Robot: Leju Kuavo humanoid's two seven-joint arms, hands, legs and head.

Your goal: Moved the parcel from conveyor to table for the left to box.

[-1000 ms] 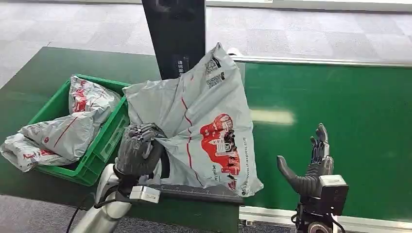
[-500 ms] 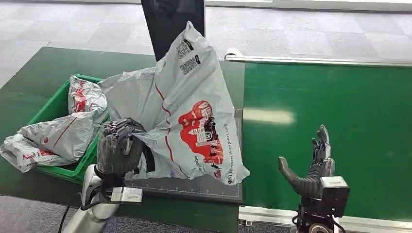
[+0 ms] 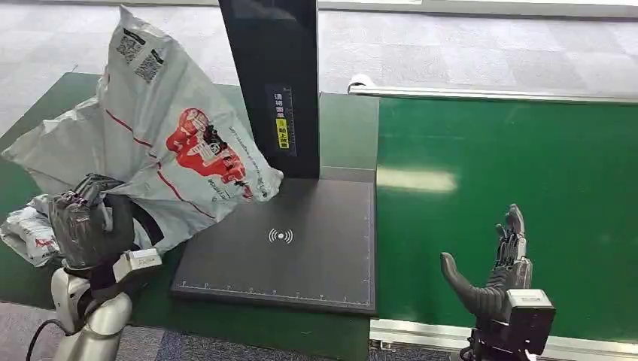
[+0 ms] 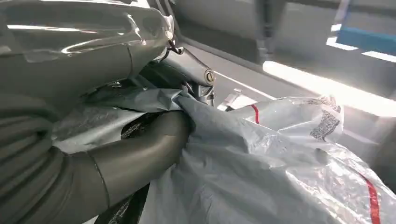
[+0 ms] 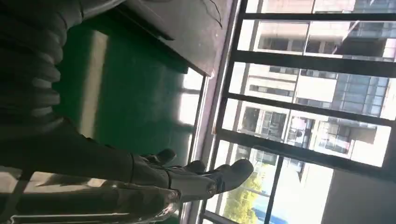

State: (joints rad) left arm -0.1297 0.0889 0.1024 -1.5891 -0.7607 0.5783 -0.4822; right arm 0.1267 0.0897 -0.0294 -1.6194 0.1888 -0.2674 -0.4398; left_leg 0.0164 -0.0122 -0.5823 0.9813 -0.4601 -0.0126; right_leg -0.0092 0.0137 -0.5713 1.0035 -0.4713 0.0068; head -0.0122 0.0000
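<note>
The left hand [image 3: 84, 229] is gripping the grey courier bag [image 3: 162, 154] with curled fingers; the right hand [image 3: 493, 278] is hovering over the green conveyor belt [image 3: 511, 165], fingers spread.

Crinkled glossy plastic parcel [image 3: 162, 143], matt scanner pad [image 3: 301, 248]

Grey carpet tiles [image 3: 466, 45] cover the floor beyond the work area, their seams forming a faint grid. A green surface [image 3: 346, 128] stands in front of them, and beside it on the right runs a green belt [image 3: 511, 173] edged with a pale metal rail [image 3: 489, 94] on its far side. A soft bright patch [image 3: 415, 180] of reflected light lies on the belt near its left edge. A dark flat pad [image 3: 301, 248] with a black upright post [image 3: 271, 75] sits on the surface (a white wave symbol marks the pad's middle). The right wrist view takes in tall dark-framed windows [image 5: 299, 93], daylight and buildings outside.
</note>
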